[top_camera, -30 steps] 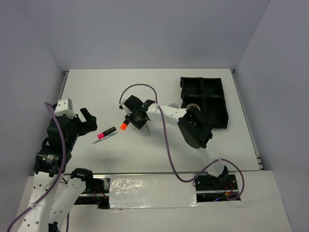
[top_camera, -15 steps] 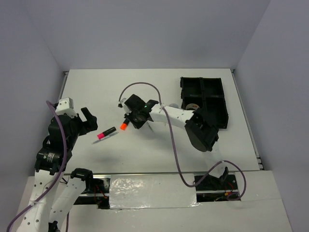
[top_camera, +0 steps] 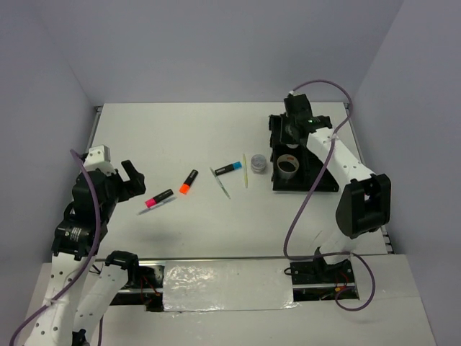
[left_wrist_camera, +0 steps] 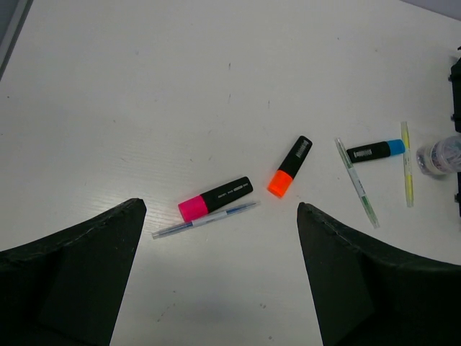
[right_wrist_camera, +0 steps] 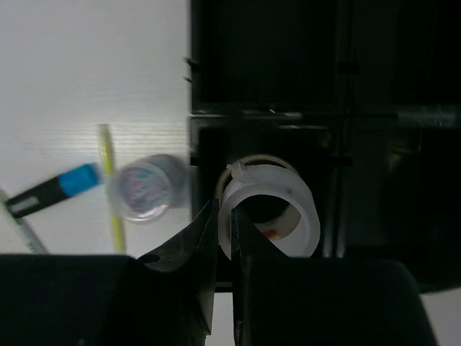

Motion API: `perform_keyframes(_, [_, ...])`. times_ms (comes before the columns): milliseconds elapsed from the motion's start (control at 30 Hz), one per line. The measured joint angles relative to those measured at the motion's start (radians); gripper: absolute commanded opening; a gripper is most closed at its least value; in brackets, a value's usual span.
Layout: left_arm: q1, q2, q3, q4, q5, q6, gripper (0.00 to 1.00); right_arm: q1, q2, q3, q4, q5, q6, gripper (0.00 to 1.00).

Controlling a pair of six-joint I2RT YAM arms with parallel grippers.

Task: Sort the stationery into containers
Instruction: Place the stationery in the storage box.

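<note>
My right gripper (top_camera: 292,140) hangs over the black four-part tray (top_camera: 322,140). In the right wrist view its jaws (right_wrist_camera: 224,210) are closed on the wall of a whitish tape ring (right_wrist_camera: 268,184), held above another ring in the tray's near-left compartment (top_camera: 288,165). The pink marker (top_camera: 159,197), orange marker (top_camera: 189,181) and blue marker (top_camera: 228,169) lie on the table. So do the clear pot (top_camera: 259,164) and the thin pale sticks (top_camera: 245,170). My left gripper (left_wrist_camera: 220,209) is open and empty, raised above the pink marker (left_wrist_camera: 216,199).
A thin bluish pen (left_wrist_camera: 205,219) lies against the pink marker. A greenish stick (left_wrist_camera: 358,184) lies between the orange (left_wrist_camera: 289,166) and blue (left_wrist_camera: 374,151) markers. The pot (right_wrist_camera: 148,189) almost touches the tray's left wall (right_wrist_camera: 193,144). Grey walls enclose the table.
My right arm has left the orange marker at mid-table and moved right to the tray. The blue marker and sticks now show. The left arm has not moved.
</note>
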Motion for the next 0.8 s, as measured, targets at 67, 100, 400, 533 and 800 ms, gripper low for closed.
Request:
perform_keyframes(67, [0.000, 0.003, 0.000, 0.000, 0.000, 0.000, 0.99, -0.051, 0.006, -0.041, -0.027, 0.003, 0.005, 0.01])
perform_keyframes(100, [0.000, 0.009, 0.000, 0.000, 0.000, 0.000, 0.99, -0.066, 0.008, -0.053, -0.037, -0.001, 0.007, 0.01])
perform_keyframes(400, [-0.001, 0.056, 0.000, -0.001, 0.001, 0.000, 0.99, -0.101, 0.050, -0.057, -0.039, -0.051, 0.019, 0.06])
perform_keyframes(533, [-0.001, 0.058, 0.000, 0.000, 0.002, 0.000, 0.99, -0.101, 0.068, -0.084, -0.026, -0.065, 0.030, 0.06])
perform_keyframes(800, [0.000, 0.051, 0.000, 0.000, 0.002, 0.000, 0.99, -0.099, 0.068, -0.152, -0.004, -0.080, 0.043, 0.16])
